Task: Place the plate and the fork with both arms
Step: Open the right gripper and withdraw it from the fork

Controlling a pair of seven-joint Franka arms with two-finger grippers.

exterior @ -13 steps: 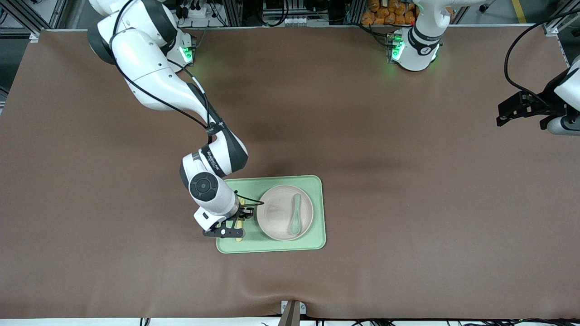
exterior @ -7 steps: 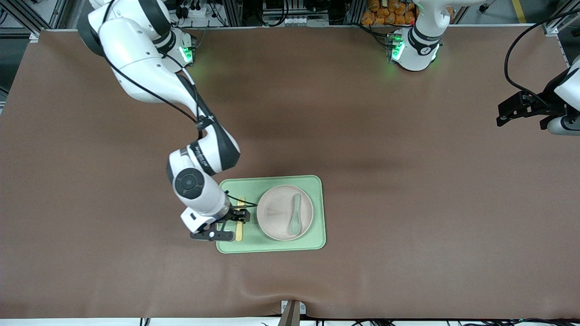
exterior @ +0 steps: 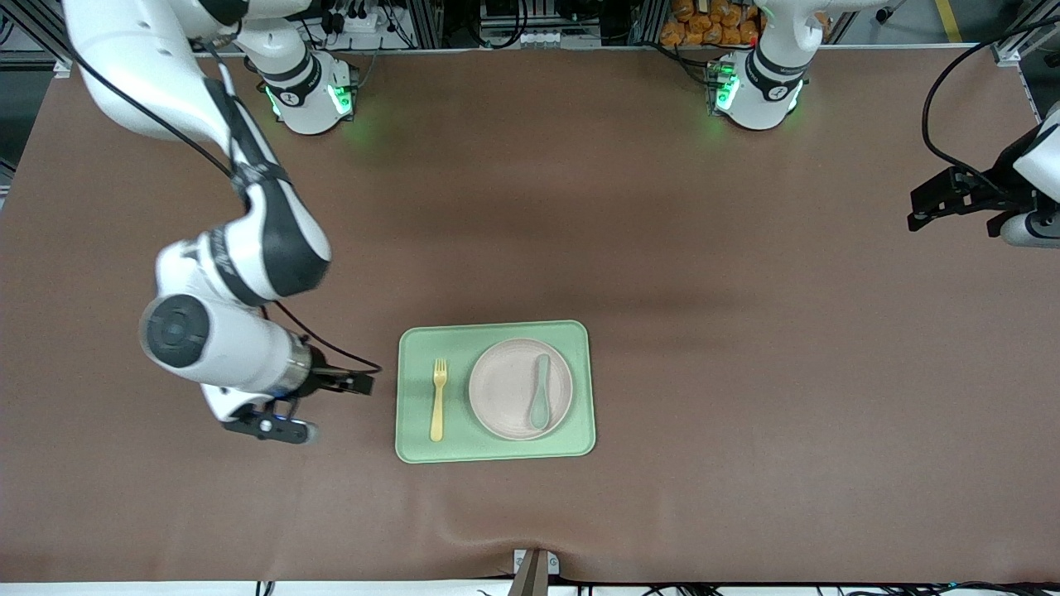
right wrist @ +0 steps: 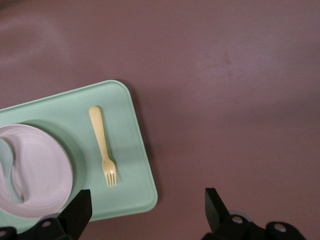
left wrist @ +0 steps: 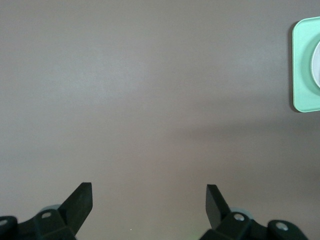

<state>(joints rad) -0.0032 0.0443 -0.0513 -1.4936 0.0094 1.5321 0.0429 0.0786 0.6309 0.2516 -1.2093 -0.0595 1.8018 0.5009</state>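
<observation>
The off-white plate [exterior: 505, 396] lies on the light-green tray [exterior: 497, 329], with a grey-green spoon [exterior: 540, 393] on it. The pale-yellow fork [exterior: 438, 399] lies on the tray beside the plate, toward the right arm's end, tines pointing at the robots. My right gripper [exterior: 363, 385] is open and empty over the bare table, beside the tray. Its wrist view shows the fork [right wrist: 102, 145], tray [right wrist: 135, 150] and plate [right wrist: 40, 170] past the open gripper [right wrist: 147, 197]. My left gripper [exterior: 917, 217] waits open and empty at the left arm's end of the table, also open in its wrist view [left wrist: 149, 192].
A brown mat [exterior: 704, 372] covers the table. The left wrist view shows one edge of the tray [left wrist: 302, 65] and bare mat. The table's front edge has a small bracket [exterior: 534, 567].
My right gripper was low over the fork on the tray, then let it go and moved off the tray toward the right arm's end. The fork now lies uncovered. The left arm has not moved.
</observation>
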